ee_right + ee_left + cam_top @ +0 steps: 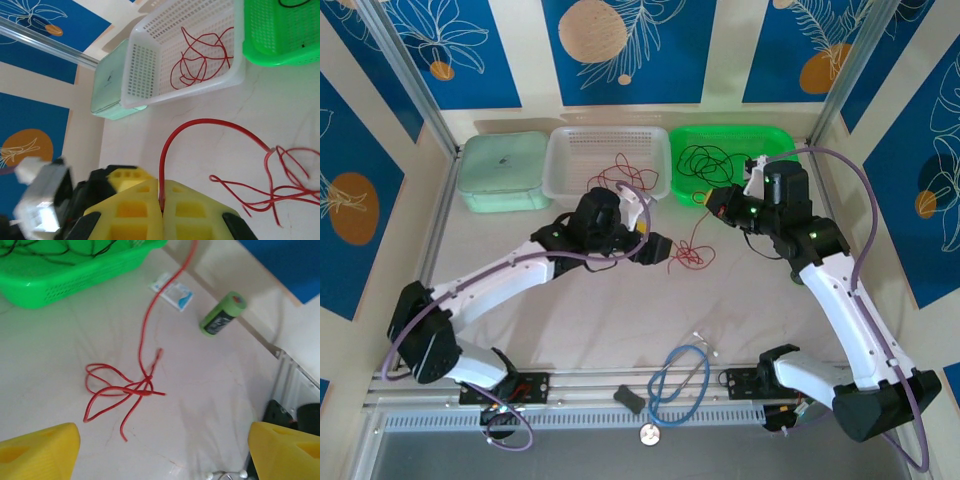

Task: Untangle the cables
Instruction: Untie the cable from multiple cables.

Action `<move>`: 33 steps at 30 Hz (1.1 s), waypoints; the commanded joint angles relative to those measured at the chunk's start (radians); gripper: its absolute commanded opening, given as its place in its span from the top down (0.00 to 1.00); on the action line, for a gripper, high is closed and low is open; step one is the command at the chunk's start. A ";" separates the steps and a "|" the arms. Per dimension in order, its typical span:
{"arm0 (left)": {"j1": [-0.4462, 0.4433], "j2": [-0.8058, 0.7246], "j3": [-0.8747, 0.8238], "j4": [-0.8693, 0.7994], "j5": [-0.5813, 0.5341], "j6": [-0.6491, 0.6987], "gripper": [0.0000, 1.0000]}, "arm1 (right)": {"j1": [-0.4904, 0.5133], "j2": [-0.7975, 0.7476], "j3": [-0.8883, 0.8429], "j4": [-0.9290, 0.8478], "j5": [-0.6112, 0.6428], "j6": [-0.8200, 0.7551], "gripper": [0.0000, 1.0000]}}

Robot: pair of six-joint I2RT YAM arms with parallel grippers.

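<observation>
Right hand is clamped shut on a red cable, as you see from its wrist camera: the strand rises from between the yellow fingers, arcs over the pale surface and drops into a knot of loops lying flat.

Your left hand hangs over that knot with its two yellow tips spread wide. It grips nothing and touches nothing.

From above, the knot lies on the surface between your two hands, just in front of the baskets. More red cables lie coiled in the white basket. Black cables fill the green basket beside it. A mint-green box sits just left of the white basket, and a blue looped tube lies at the near edge between the arm bases.

A green cylinder stands upright near the surface's edge. It has a dark label whose pale print is too small to read. Near it lies a small white-and-blue packet, its printing equally illegible.
</observation>
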 commanded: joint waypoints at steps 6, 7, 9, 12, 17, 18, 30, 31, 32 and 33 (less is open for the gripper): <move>0.002 0.105 -0.010 0.168 -0.032 -0.060 0.16 | -0.006 -0.067 -0.007 0.021 -0.055 0.029 1.00; 0.002 0.102 -0.045 0.222 -0.020 -0.043 0.16 | -0.009 -0.070 -0.007 0.022 -0.055 0.030 1.00; 0.002 0.089 -0.116 0.319 -0.004 -0.003 0.15 | -0.014 -0.074 -0.006 0.027 -0.066 0.037 1.00; 0.003 0.074 -0.208 0.434 0.001 0.081 0.11 | -0.021 -0.076 -0.002 0.033 -0.092 0.049 1.00; 0.029 0.086 -0.288 0.547 0.022 0.205 0.11 | -0.035 -0.080 0.022 0.022 -0.120 0.054 1.00; 0.041 0.090 -0.300 0.569 0.035 0.214 0.13 | -0.037 -0.081 0.029 0.017 -0.124 0.053 1.00; 0.095 0.190 -0.285 0.716 0.230 0.191 0.27 | -0.046 -0.094 0.050 -0.001 -0.143 0.072 1.00; 0.095 0.193 -0.287 0.718 0.234 0.190 0.28 | -0.047 -0.095 0.054 -0.002 -0.140 0.071 1.00; 0.095 0.194 -0.289 0.718 0.238 0.190 0.28 | -0.047 -0.093 0.056 -0.003 -0.139 0.071 1.00; 0.095 0.196 -0.293 0.718 0.239 0.192 0.29 | -0.046 -0.092 0.059 -0.002 -0.137 0.071 1.00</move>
